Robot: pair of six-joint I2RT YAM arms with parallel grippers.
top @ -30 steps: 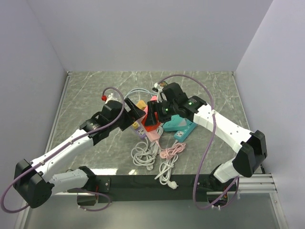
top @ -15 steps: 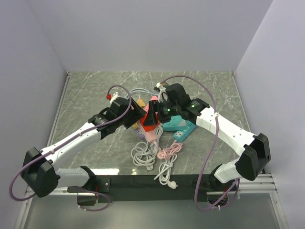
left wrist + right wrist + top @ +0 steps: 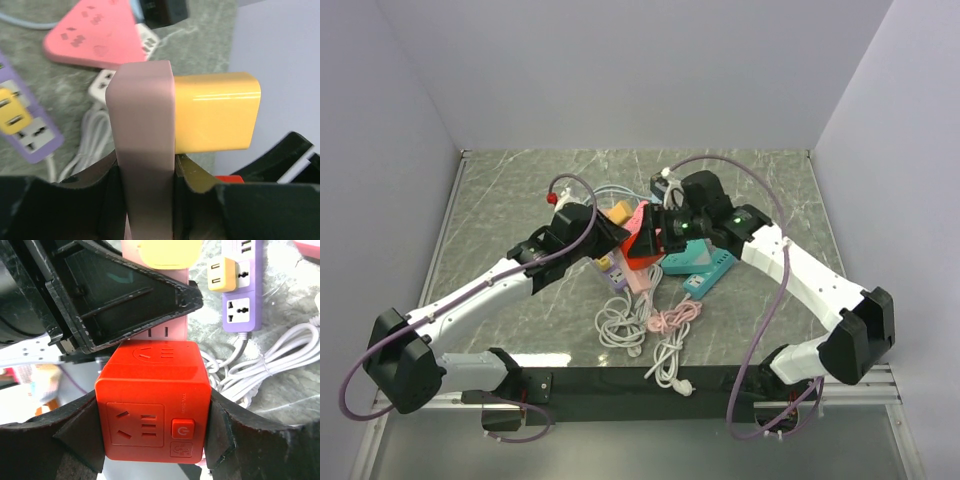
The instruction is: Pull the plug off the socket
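Noted: left gripper [image 3: 145, 185] clamps pale pink plastic power strip [image 3: 142, 115]; right gripper [image 3: 152, 432] grasps red cube adapter [image 3: 150, 390] (seemingly still seated). Separation pending.

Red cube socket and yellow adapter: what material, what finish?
Red cube socket: looks like moulded plastic, satin, with soft highlights and rounded edges. Yellow adapter: probably plastic too, glossier, with a bright streak across its face.

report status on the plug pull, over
Left gripper shut on pink strip, yellow plug seated on it. Right gripper shut on red cube, butted to the strip, no gap seen. Purple strip and white cords lie beneath.
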